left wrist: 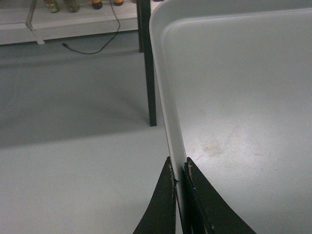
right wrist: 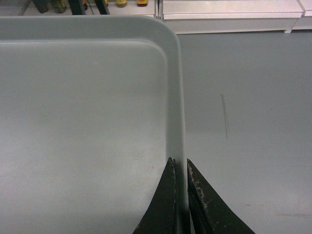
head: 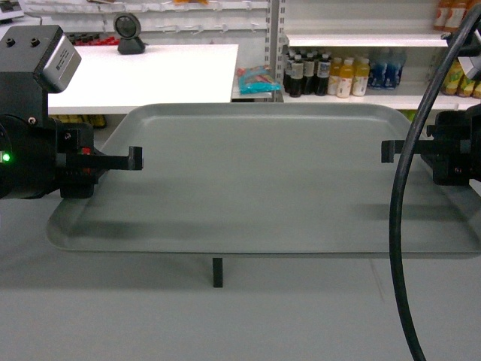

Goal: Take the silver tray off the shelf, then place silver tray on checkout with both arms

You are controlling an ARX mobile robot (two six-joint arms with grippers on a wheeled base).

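The silver tray (head: 263, 180) hangs level in the air over the grey floor, held by its two short sides. My left gripper (head: 134, 158) is shut on the tray's left rim, and the left wrist view shows the rim (left wrist: 170, 112) pinched between the black fingers of the left gripper (left wrist: 179, 168). My right gripper (head: 387, 150) is shut on the right rim, which the right wrist view shows (right wrist: 178, 97) running between the jaws of the right gripper (right wrist: 179, 165). The white checkout (head: 150, 71) lies beyond the tray at the back left. The shelf (head: 353, 100) stands at the back right.
A round grey camera (head: 129, 34) sits on the checkout's far side. Bottles (head: 323, 75) and a turquoise packet (head: 258, 79) fill the shelf. A black table leg (head: 217, 272) shows below the tray's front edge. A thick black cable (head: 406, 226) crosses the right foreground.
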